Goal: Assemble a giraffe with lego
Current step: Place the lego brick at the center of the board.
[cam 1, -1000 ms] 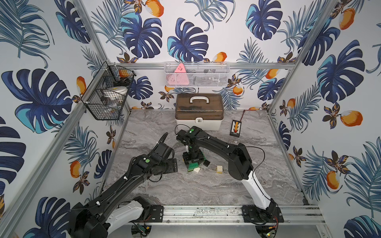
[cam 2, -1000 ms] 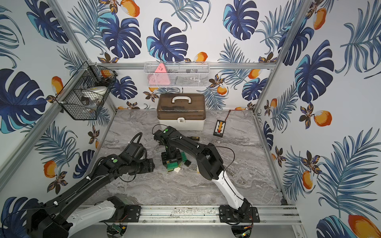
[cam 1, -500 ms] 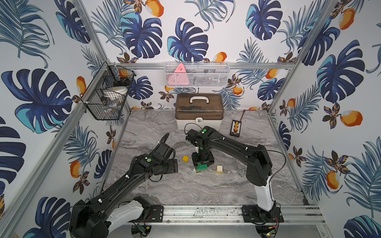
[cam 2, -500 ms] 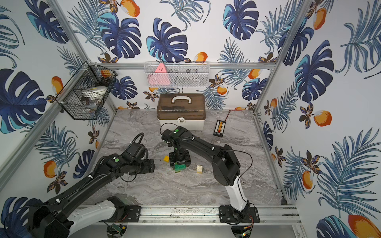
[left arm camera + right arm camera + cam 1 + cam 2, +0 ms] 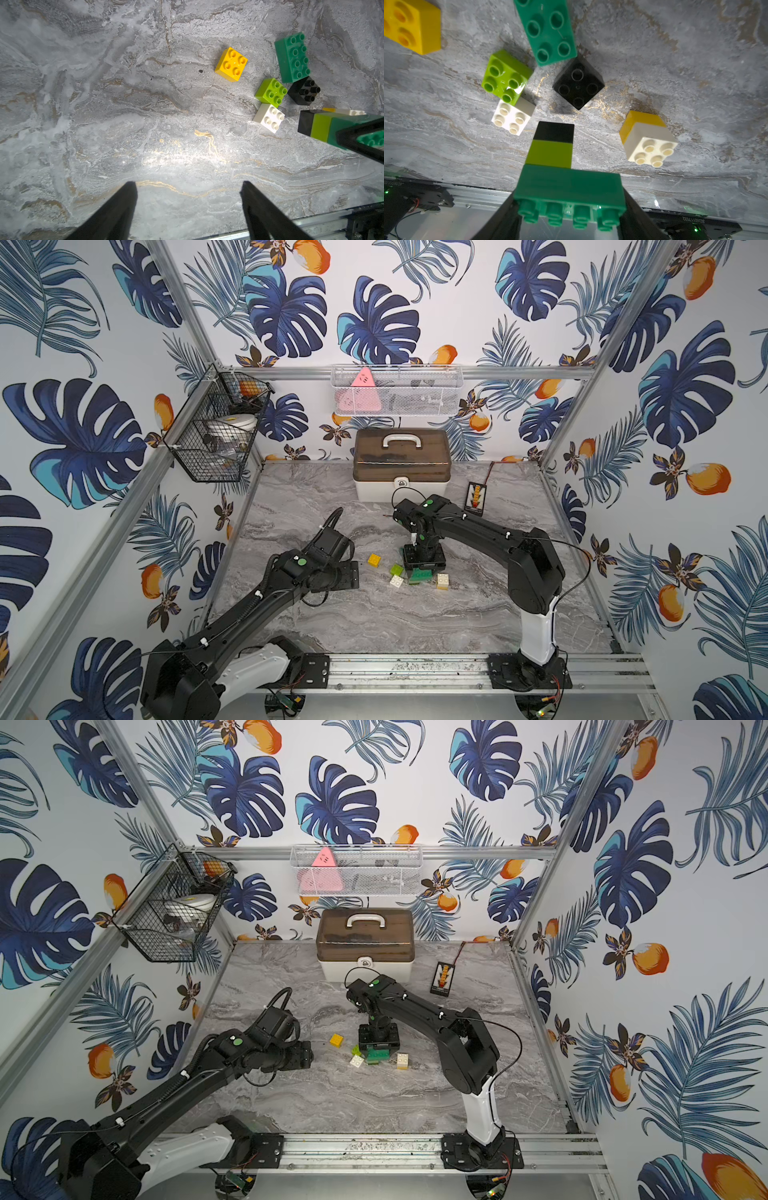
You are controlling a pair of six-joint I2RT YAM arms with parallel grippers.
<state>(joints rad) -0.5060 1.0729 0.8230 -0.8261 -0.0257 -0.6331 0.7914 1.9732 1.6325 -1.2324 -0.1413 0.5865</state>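
The right hand, shifted to its right since a second ago, was clamped on the giraffe by its long dark green crosspiece, the short column pointing black end down over the bench among loose lego, while the left hand gaped empty.

Glossy plastic lego, matt marbled tabletop

Yellow brick and long green brick are cut off at the right wrist view's edge. In the left wrist view the part-built giraffe is clipped by the edge, and the yellow-white pair is mostly covered by it. Black brick is masked by the right gripper in both top views.
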